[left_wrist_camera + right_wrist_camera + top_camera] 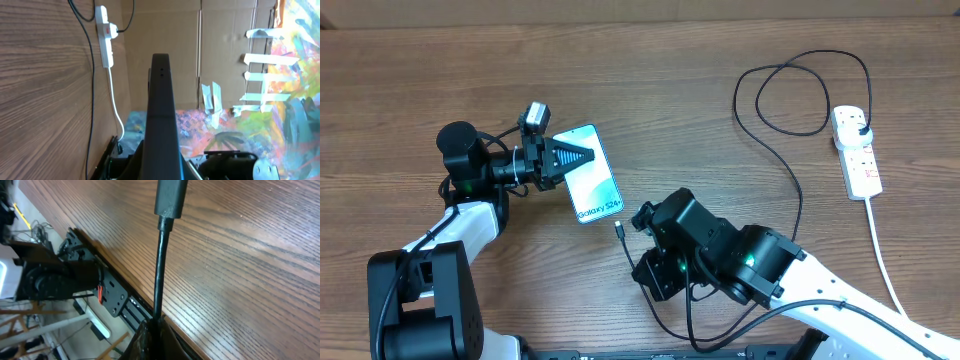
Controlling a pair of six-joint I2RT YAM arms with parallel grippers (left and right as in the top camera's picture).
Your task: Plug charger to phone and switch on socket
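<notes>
The phone [590,172], with a light blue screen, is held off the table, gripped across its upper half by my left gripper [572,158], which is shut on it. In the left wrist view the phone [161,110] shows edge-on as a dark slab between the fingers [162,167]. My right gripper [640,222] is shut on the black charger cable [160,265] some way behind its connector tip [619,231], which hangs slightly apart from the phone's lower end. The connector [170,197] points away above the wood. The white socket [856,150] lies far right with the charger plug [861,128] in it.
The black cable [790,185] loops across the right of the table from the socket. The thick white cord [880,250] runs from the socket off the front right. The socket [105,35] and the cord [116,110] also show in the left wrist view. The table's front edge [200,330] is close under the right gripper.
</notes>
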